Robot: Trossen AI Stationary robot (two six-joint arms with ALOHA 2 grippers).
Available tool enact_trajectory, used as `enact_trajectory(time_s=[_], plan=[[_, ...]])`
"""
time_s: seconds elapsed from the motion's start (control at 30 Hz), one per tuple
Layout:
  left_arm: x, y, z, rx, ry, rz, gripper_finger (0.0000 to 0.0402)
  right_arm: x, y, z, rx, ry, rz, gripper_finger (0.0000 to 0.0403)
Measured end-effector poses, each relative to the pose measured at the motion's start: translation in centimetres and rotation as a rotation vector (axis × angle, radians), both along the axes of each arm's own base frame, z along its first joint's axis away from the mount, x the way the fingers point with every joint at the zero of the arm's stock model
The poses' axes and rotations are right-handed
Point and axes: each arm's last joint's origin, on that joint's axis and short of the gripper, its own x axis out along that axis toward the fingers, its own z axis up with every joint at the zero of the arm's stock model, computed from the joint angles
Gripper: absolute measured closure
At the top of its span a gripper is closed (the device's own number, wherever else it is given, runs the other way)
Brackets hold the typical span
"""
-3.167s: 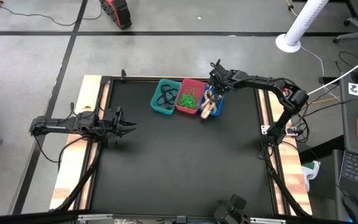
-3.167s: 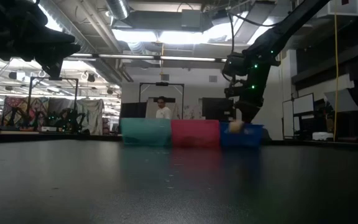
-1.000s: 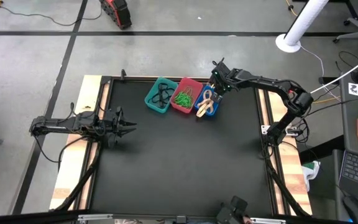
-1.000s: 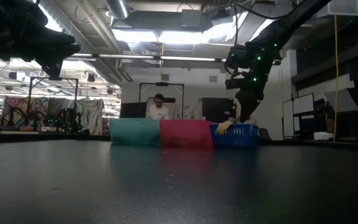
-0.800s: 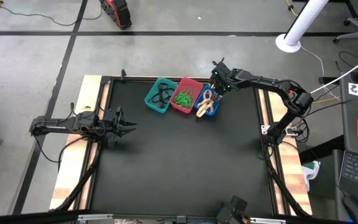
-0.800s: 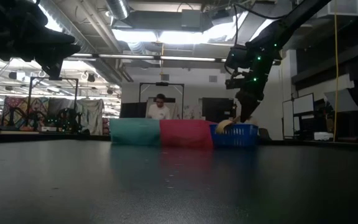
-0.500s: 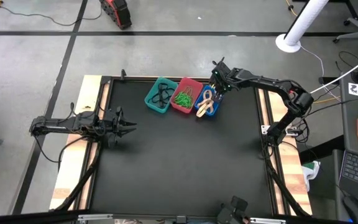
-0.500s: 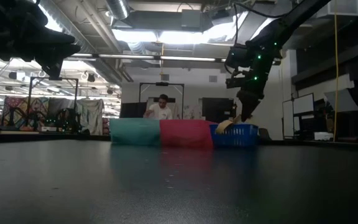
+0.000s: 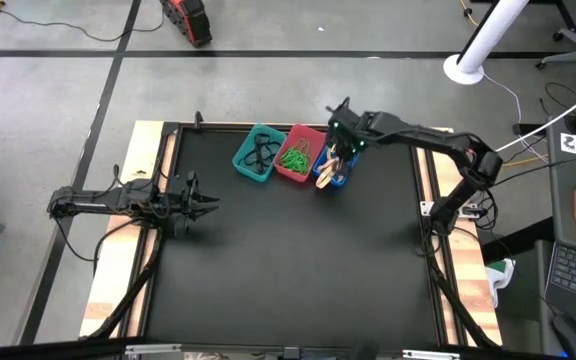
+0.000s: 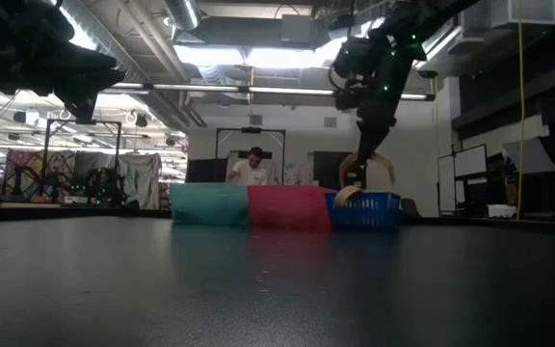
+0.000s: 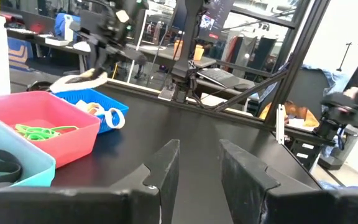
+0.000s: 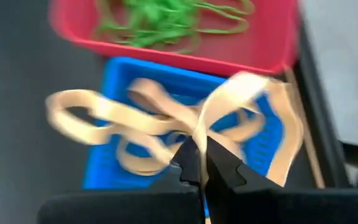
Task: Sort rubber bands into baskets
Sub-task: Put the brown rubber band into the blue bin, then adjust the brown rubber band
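You had the right gripper [image 12: 199, 163] above the blue basket [image 9: 334, 172] at the far side of the table [image 9: 288, 270], right of centre. Its fingers were pressed together on a single tan band [image 12: 229, 112], pinched by its strip. In the low view, the held band [image 10: 366, 173] hung from the gripper [image 10: 359, 166] just above the basket's rim [image 10: 366, 207]. More tan bands [image 12: 98, 115] lay in the blue basket, and one loop drooped over its near edge [image 11: 114, 118].

You had three baskets in a tilted row, touching side by side. The teal basket [image 9: 256, 155] stood on the left and held black bands [image 9: 258, 154]. The red basket [image 9: 297, 154] stood in the middle and held green bands [image 9: 295, 158]. The blue basket stood on the right, slightly nearer than the other two.

You had the left gripper [image 9: 208, 207] waiting at the left side of the table, well apart from the baskets, pointing right. Its fingers [image 11: 166, 168] stood apart with nothing between them.

In the low view, a person [image 10: 251, 170] showed in the room beyond the far edge of the table, behind the teal and red baskets.
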Motion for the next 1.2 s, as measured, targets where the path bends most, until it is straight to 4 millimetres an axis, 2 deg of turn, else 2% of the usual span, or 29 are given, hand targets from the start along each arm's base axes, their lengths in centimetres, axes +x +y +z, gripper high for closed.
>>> enact_trajectory(time_s=[0.13, 0.27, 0.4, 0.7, 0.83, 1.07, 1.2], plan=[[0.0, 0.0, 0.0, 0.0, 0.0, 0.0, 0.0293, 1.3, 2.4, 0.0, 0.008, 0.008, 0.084, 0.0401], [0.0, 0.0, 0.0, 0.0, 0.0, 0.0, 0.0293, 1.9, 3.8, 0.0, -0.035, 0.031, 0.112, 0.0401], [0.0, 0.0, 0.0, 0.0, 0.0, 0.0, 0.0293, 1.9, 3.8, 0.0, -0.104, 0.068, 0.084, 0.0401], [0.0, 0.0, 0.0, 0.0, 0.0, 0.0, 0.0293, 1.5, 2.9, -0.1, -0.106, 0.072, 0.054, 0.0389], [0.0, 0.0, 0.0, 0.0, 0.0, 0.0, 0.0293, 1.5, 2.9, -0.1, -0.102, 0.077, 0.055, 0.0358], [0.0, 0.0, 0.0, 0.0, 0.0, 0.0, 0.0293, 1.5, 2.9, -0.1, -0.139, 0.094, 0.045, 0.0266], [0.0, 0.0, -0.1, 0.0, 0.008, 0.0, 0.0293, 1.4, 2.7, 0.0, -0.195, 0.123, 0.017, 0.0228]])
